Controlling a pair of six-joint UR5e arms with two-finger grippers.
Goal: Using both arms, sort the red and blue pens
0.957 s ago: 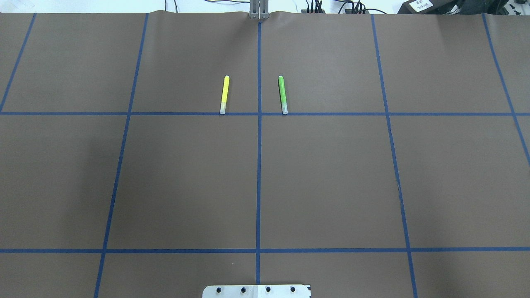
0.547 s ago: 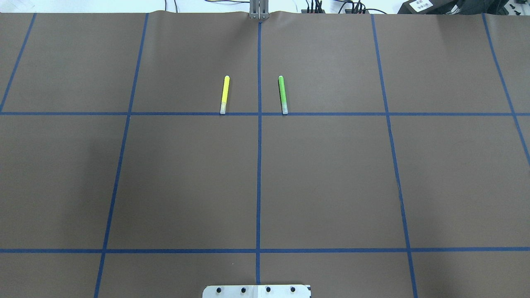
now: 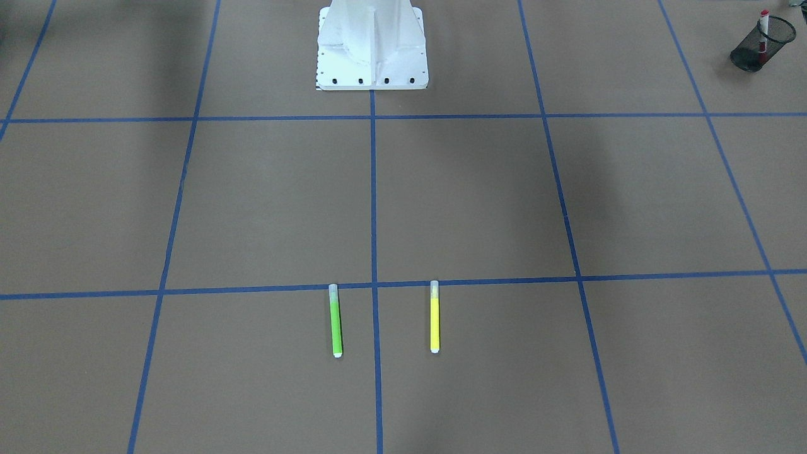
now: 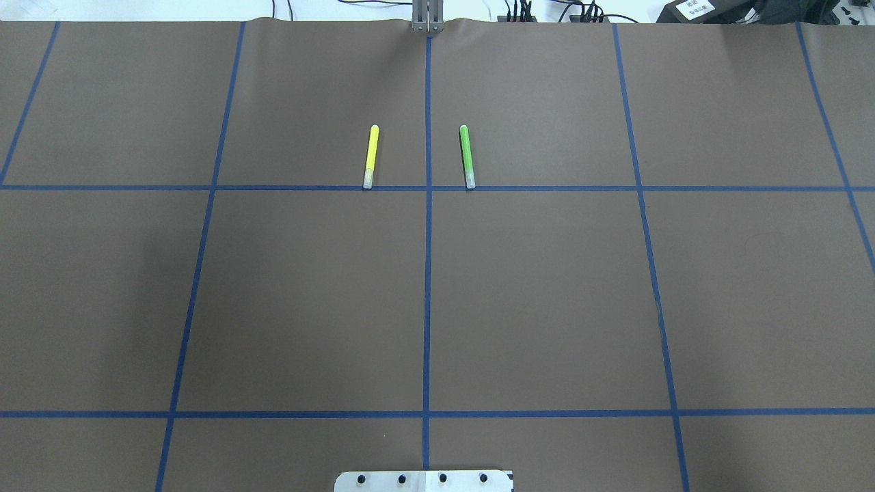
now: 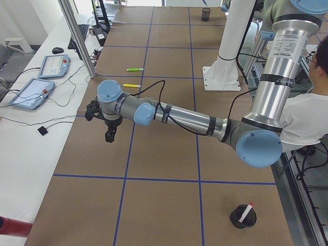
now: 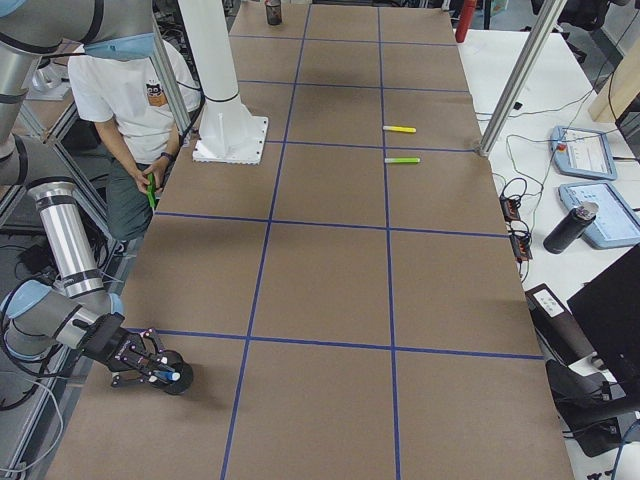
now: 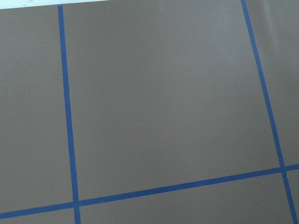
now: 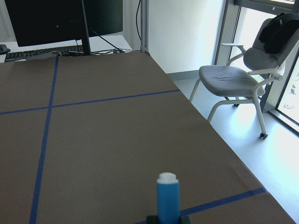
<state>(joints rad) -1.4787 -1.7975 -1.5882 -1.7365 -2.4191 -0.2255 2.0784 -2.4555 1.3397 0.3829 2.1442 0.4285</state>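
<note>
Tabletop (image 4: pixel 547 307) of brown paper gridded with blue tape, with a white pedestal base (image 3: pixel 372 57) at the robot's edge. Far out to the pedestal's right, the black two-finger right gripper (image 6: pixel 158 372) lies low, aimed at a small black pen cup (image 6: pixel 183 384) just in front of it. The blue-barrelled pen with a white tip (image 8: pixel 167 198) is held in that gripper, at the bottom centre of the right wrist view. That gripper's fingers are closed on the pen. Far out to the pedestal's left, a black mesh cup (image 3: pixel 750 57) holds the white-barrelled pen with a red cap (image 3: pixel 764 25), cap up. Forward of the pedestal and to its left, the black left gripper (image 5: pixel 109 134) hangs fingers-down over bare paper. No pen shows in it, and it is wide open. Farthest out, straight across from the pedestal, a slim green marker (image 3: pixel 335 320) and a slim yellow marker (image 3: pixel 434 316) lie flat, parallel and apart. Both pens look sorted or nearly so, and the right arm holds the blue one.
</note>
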